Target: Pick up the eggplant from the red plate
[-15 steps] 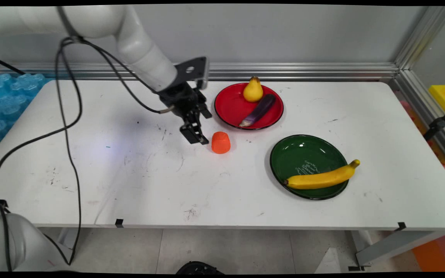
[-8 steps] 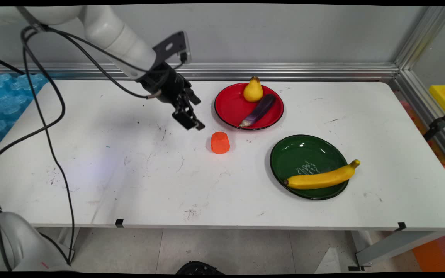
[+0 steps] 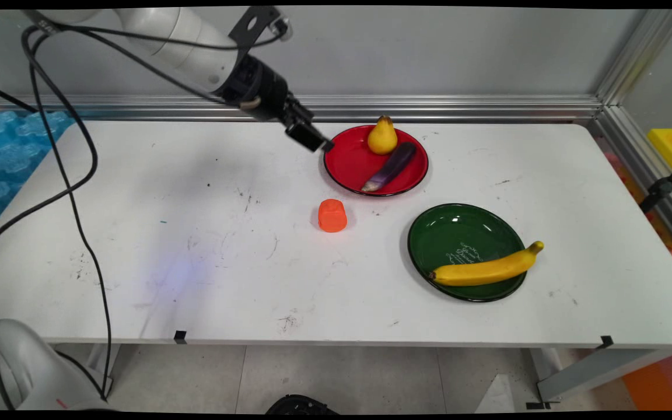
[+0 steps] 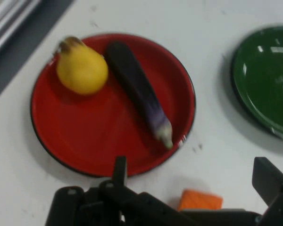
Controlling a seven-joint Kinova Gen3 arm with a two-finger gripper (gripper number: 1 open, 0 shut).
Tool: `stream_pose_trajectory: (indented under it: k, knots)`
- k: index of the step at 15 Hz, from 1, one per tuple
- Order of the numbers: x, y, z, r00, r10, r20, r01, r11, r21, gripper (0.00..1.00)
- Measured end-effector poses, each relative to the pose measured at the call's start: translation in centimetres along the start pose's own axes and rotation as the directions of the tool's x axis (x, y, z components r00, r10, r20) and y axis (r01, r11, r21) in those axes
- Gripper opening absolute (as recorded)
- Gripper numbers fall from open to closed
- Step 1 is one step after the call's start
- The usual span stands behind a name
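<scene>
- Presently, the gripper (image 3: 312,140) is seen raised above the white table (image 3: 196,251), at the end of the arm that reaches in from the upper left.
- Its two fingers are held well apart, as the hand view shows, and nothing is clasped between them.
- In the main view, the fingertips are found just at the left rim of the red plate (image 3: 345,160); whether the rim is touched cannot be told, though the gripper appears to hang clear above it.
- The hand camera is pointed down at that plate, which fills the middle of its view.
- Two things are carried on the red plate: a yellow pear (image 3: 382,137), set upright at the far edge, and a purple eggplant (image 3: 392,165), laid slantwise beside it with its pale tip towards the near rim. The two lie close together; contact between them cannot be made out.
- A small orange block (image 3: 332,215) is left on the bare table, near the red plate's near-left side and apart from it. It is also glimpsed in the hand view, low between the fingers.
- A green plate (image 3: 458,233) is placed to the right of the orange block, apart from the red one.
- One banana (image 3: 487,269) is laid across the green plate's near edge, its stem end jutting past the right rim.
</scene>
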Motion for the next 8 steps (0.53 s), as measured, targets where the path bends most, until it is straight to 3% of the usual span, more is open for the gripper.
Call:
stream_pose_trajectory:
  k: [4,8]
  knots:
    - [1.4,-0.5,1.7,0.996,-0.077,-0.045,0.079,0.996,0.045,1.0]
    - [2.3,-0.7,4.6,0.99,-0.137,-0.044,0.14,0.987,0.076,1.0]
